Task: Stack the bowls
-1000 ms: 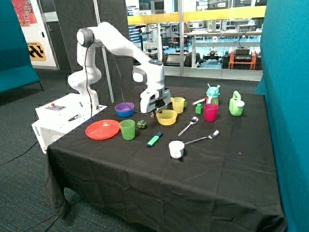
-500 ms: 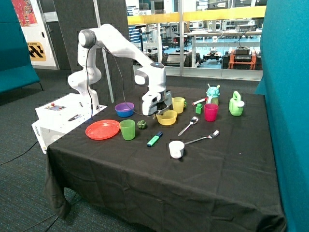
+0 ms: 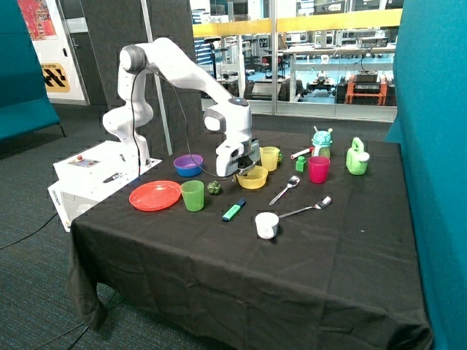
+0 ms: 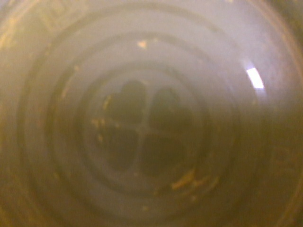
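- The yellow bowl (image 3: pixel 253 177) sits open side up on the black table (image 3: pixel 321 270), near the middle of the far half. It is round, so it has no long side.
- The purple bowl (image 3: pixel 188 165) also sits open side up, closer to the far edge on the robot's side. It looks blue underneath, but I cannot tell if that is another bowl under it.
- The two bowls are apart, so the yellow one is not stacked.
- The gripper (image 3: pixel 237 169) is down at the rim of the yellow bowl, on the side nearest the purple bowl. I cannot tell if its fingers are apart or together.
- The wrist view shows only round rings around a dark four-lobed shape in a blurry yellow-brown surface (image 4: pixel 142 123).
- The white arm (image 3: pixel 182 69) rises from its base beside the table, bends over the far edge, and points straight down at the bowl.
- A yellow cup (image 3: pixel 270 157) stands just behind the yellow bowl.
- A red-orange plate (image 3: pixel 155 195) and a green cup (image 3: pixel 193 195) are near the robot-side edge.
- A green marker (image 3: pixel 233 210), a white cup (image 3: pixel 267 224), a spoon and a fork are nearer the middle.
- A pink cup (image 3: pixel 318 169) and green toys (image 3: pixel 357 157) are by the far corner.
- The floor is dark carpet, with windows behind.
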Controlling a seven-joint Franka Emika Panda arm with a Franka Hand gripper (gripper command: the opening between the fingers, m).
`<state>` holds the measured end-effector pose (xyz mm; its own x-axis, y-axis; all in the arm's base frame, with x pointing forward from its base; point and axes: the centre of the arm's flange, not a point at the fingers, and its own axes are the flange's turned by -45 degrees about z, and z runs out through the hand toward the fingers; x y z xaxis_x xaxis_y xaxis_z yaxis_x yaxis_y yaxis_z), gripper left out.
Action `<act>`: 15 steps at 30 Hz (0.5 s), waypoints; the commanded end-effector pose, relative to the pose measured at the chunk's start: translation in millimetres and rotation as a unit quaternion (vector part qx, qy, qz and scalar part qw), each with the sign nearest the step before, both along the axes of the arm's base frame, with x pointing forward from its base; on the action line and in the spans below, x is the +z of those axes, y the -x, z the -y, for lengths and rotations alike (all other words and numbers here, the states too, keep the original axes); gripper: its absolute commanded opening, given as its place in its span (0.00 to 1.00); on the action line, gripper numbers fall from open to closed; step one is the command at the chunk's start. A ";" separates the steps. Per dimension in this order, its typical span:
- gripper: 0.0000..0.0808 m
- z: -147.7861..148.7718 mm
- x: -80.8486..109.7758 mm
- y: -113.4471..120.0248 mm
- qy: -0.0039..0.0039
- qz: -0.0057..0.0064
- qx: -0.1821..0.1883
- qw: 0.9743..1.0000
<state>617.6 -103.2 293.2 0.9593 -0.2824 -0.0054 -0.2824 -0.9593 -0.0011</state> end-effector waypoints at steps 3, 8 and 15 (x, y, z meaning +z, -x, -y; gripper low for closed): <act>0.00 -0.2 -0.4 6.0 0.001 0.002 -0.009 1.000; 0.00 1.3 -1.2 8.9 0.001 0.002 -0.008 1.000; 0.00 0.8 -3.3 13.9 0.001 0.002 -0.004 1.000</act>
